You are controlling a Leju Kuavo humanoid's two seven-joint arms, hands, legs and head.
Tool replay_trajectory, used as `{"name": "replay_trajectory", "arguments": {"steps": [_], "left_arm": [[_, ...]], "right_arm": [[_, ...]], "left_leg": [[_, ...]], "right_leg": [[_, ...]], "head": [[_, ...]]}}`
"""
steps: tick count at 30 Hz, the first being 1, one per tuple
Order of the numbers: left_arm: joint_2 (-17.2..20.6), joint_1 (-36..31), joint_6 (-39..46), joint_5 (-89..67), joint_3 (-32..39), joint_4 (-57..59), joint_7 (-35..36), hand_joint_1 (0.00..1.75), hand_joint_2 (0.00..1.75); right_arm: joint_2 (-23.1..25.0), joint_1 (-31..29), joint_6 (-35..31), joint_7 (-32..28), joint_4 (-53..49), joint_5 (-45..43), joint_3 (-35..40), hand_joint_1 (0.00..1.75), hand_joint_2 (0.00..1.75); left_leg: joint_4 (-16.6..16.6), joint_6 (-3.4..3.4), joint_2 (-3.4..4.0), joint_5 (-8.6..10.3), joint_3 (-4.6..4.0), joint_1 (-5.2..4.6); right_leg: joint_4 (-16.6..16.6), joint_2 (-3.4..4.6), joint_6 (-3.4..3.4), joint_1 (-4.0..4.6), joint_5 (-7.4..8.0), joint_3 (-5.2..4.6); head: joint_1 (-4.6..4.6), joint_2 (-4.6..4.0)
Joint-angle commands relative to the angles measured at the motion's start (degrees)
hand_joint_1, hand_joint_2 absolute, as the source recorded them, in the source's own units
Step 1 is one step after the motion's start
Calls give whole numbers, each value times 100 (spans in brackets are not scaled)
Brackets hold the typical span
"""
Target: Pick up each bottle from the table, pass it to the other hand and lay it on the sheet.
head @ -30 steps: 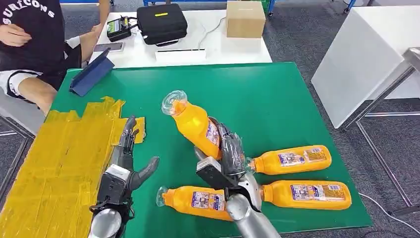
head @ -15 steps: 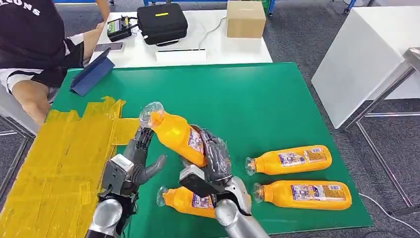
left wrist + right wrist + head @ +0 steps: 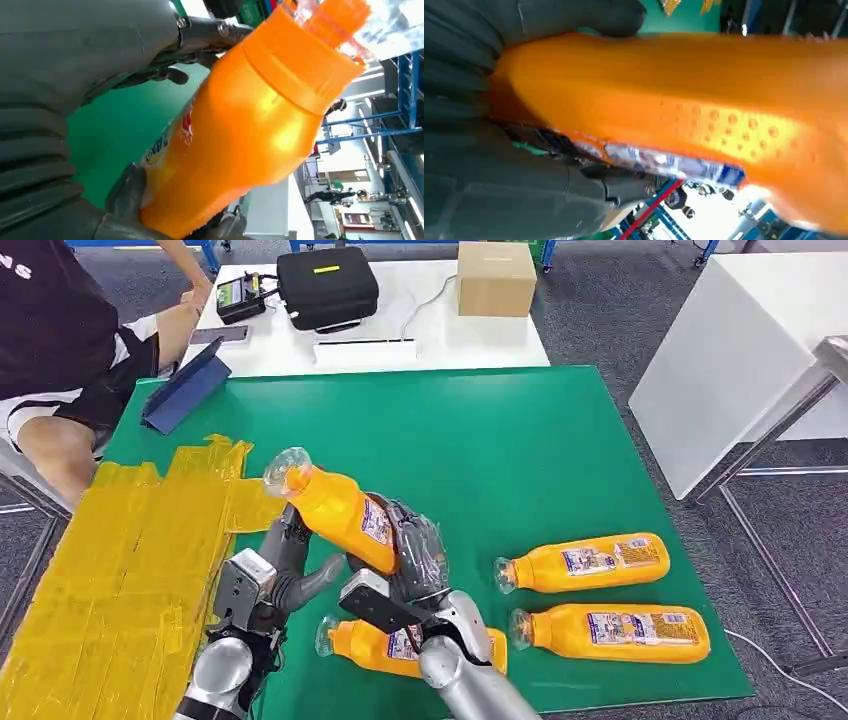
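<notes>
Change since earlier frames: the raised bottle [image 3: 340, 515] has travelled from near the mat's centre toward 9 o'clock; its clear cap end now hangs just over the edge of the yellow sheet [image 3: 120, 560]. The left hand [image 3: 285, 565] has moved from the sheet's edge to meet it.
Meaning for task: judged as the handover step, with transfer beginning but not complete; the laying-down is not yet done.
Right hand [image 3: 415, 555]: closed around the lower, labelled part of the raised bottle, carrying it tilted, cap toward 10 o'clock. The right wrist view confirms fingers [image 3: 574, 15] wrapped over the orange body.
Left hand: fully open, fingers spread upward behind the bottle's shoulder, thumb [image 3: 315, 575] reaching toward 3 o'clock beneath it. In the left wrist view the thumb tip appears to touch the bottle's underside; the fingers lie alongside, not clamped. Judged cupping, not yet holding.
Bottle location: off the green mat [image 3: 520, 430], between both hands, at 3 o'clock of the sheet.
Remaining bottles: three lie flat on the mat; one [image 3: 385, 645] directly below the right forearm at 6 o'clock, two [image 3: 585, 562] [image 3: 610, 632] stacked side by side at 4 o'clock.
Risk: releasing the right hand before the left closes would likely drop the bottle.
Surroundings: a seated person [image 3: 60, 330] at 10 o'clock.
</notes>
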Motion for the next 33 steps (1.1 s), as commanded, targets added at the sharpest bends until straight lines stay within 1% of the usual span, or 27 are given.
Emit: {"name": "replay_trajectory", "arguments": {"steps": [1, 2, 4, 5, 10, 11, 16, 17, 18, 19, 20, 21, 22, 23, 24, 25, 28, 30, 31, 33], "left_arm": [[85, -350, -41, 81, -198, 582, -1, 0, 175], [79, -365, -24, 120, -160, 631, 0, 0, 175], [73, -379, 2, 165, -98, 688, -4, 0, 175], [76, -385, 12, 191, -60, 718, -10, 0, 175], [79, -411, 53, 287, 88, 827, -40, 0, 175], [93, -416, 61, 301, 117, 839, -45, 0, 175], [89, -419, 61, 305, 123, 844, -47, 0, 175], [59, -411, 88, 362, 181, 844, -65, 0, 175], [45, -403, 106, 409, 225, 842, -78, 0, 175], [27, -391, 128, 485, 292, 836, -104, 0, 175], [-10, -365, 167, 620, 392, 802, -176, 119, 175], [-24, -348, 187, 670, 426, 770, -216, 171, 175], [-37, -324, 215, 722, 467, 726, -248, 175, 175], [-61, -293, 291, 794, 530, 661, -275, 175, 175], [-55, -291, 315, 819, 547, 638, -280, 175, 175], [-50, -283, 346, 855, 568, 614, -275, 175, 175], [-58, -241, 446, 982, 668, 551, -307, 175, 175], [-59, -239, 841, 762, 681, 498, -442, 175, 175], [-69, -245, 853, 751, 670, 488, -441, 175, 175], [-103, -225, 1051, 665, 662, 404, -473, 175, 175]], "right_arm": [[126, -351, -225, 82, 956, 423, 638, 175, 175], [127, -335, -119, 26, 973, 421, 779, 175, 175], [135, -241, -91, -30, 889, 489, 982, 175, 175], [136, -177, -79, -58, 819, 518, 1098, 175, 175], [87, -35, 20, -82, 611, 548, 1448, 175, 175], [89, -11, 14, -85, 590, 551, 1491, 175, 175], [77, -18, 22, -87, 585, 550, 1507, 175, 175], [63, -16, 67, -102, 575, 553, 1573, 175, 175], [59, -8, 72, -107, 568, 561, 1603, 173, 175], [61, 14, 66, -94, 567, 566, 1638, 175, 175], [54, 11, 28, -38, 593, 537, 1683, 173, 175], [52, 3, 20, -14, 620, 514, 1692, 171, 175], [49, 1, 1, 1, 644, 495, 1684, 173, 175], [42, -18, -40, 8, 695, 457, 1680, 171, 175], [30, -25, -53, 10, 714, 438, 1669, 175, 175], [24, -28, -70, 4, 730, 412, 1653, 175, 175], [20, -18, -101, 0, 753, 330, 1592, 175, 175], [16, -17, -87, -21, 765, 233, 1538, 175, 175], [11, -17, -86, -24, 763, 231, 1536, 175, 175], [11, -1, -84, -25, 732, 182, 1489, 175, 175]], "left_leg": [[-5, -1, 10, -3, 13, 0], [-7, -1, 17, -9, 27, 1], [-7, -1, 11, -4, 18, 0], [-9, -1, 10, -9, 29, 0], [-6, -1, 13, -5, 16, 2], [-8, -2, 11, -9, 26, 3], [-7, -1, 8, -6, 18, 0], [-9, -2, 8, -10, 29, 2], [-9, -1, 4, -8, 25, 1], [-7, -2, 4, -6, 18, 1], [-8, -3, 8, -12, 31, 2], [-8, -2, 9, -7, 20, 1], [-6, -1, 8, -6, 15, 2], [-8, -2, 12, -12, 29, 2], [-7, -1, 8, -9, 24, 3], [-5, -1, 6, -6, 15, 4], [-7, -1, 6, -9, 26, 3], [-6, -1, 7, -4, 13, 2], [-7, -1, 7, -8, 24, 3], [-5, -1, 0, -3, 10, 3]], "right_leg": [[-5, 3, -1, 1, -2, 11], [-8, 3, -2, 3, -7, 25], [-6, -2, -1, 0, -5, 16], [-9, -8, -2, 2, -11, 29], [-7, 0, -1, 2, -5, 16], [-10, -6, -2, 4, -10, 27], [-7, -5, -2, 1, -7, 17], [-10, -10, -3, 4, -13, 30], [-10, -12, -3, 3, -11, 27], [-7, -9, -2, 2, -8, 18], [-9, -10, -3, 4, -14, 32], [-8, -5, -2, 2, -8, 20], [-8, -4, -2, 3, -6, 15], [-10, -6, -2, 3, -13, 29], [-10, -8, -2, 4, -11, 25], [-8, -6, -1, 4, -6, 16], [-11, -10, -1, 5, -11, 28], [-7, -5, -1, 3, -5, 13], [-10, -10, -1, 4, -10, 26], [-7, -13, -1, 4, -6, 12]], "head": [[0, 0], [-2, 0], [-2, 0], [-4, 0], [0, 0], [-2, 0], [0, 0], [0, 0], [0, 0], [0, 0], [0, 0], [0, 0], [-2, 0], [0, 0], [0, 0], [0, 0], [0, 0], [0, 0], [0, 0], [0, 0]]}}
